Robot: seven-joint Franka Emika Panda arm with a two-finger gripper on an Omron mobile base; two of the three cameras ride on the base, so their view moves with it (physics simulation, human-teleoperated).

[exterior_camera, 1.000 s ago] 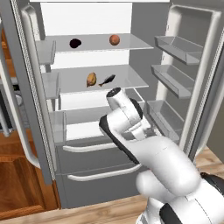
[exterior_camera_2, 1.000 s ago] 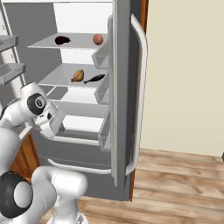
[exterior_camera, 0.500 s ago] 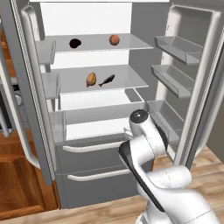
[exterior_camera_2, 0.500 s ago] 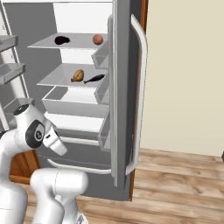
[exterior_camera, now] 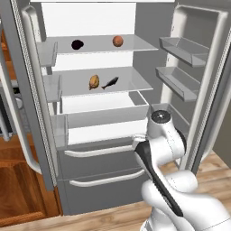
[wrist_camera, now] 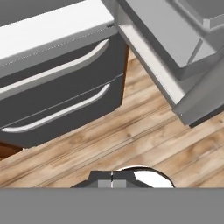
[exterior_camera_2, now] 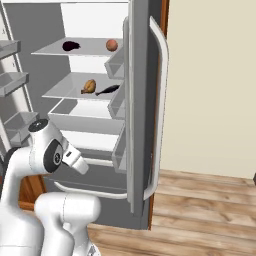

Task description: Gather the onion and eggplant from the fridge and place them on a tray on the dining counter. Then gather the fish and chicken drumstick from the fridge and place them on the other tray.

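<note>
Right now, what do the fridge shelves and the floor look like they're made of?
The fridge shelves look like thin, smooth pale grey plastic or frosted glass, since they are flat and even with no grain; which one is hard to tell. The floor looks like wood planks, with brown streaky grain and seams between the boards.

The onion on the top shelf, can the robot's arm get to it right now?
Probably yes, but not at once. The fridge doors stand open and nothing sits in front of the onion on the top shelf. But the arm is folded low, with the shut gripper pointing at the floor, so it must swing up first.
</note>
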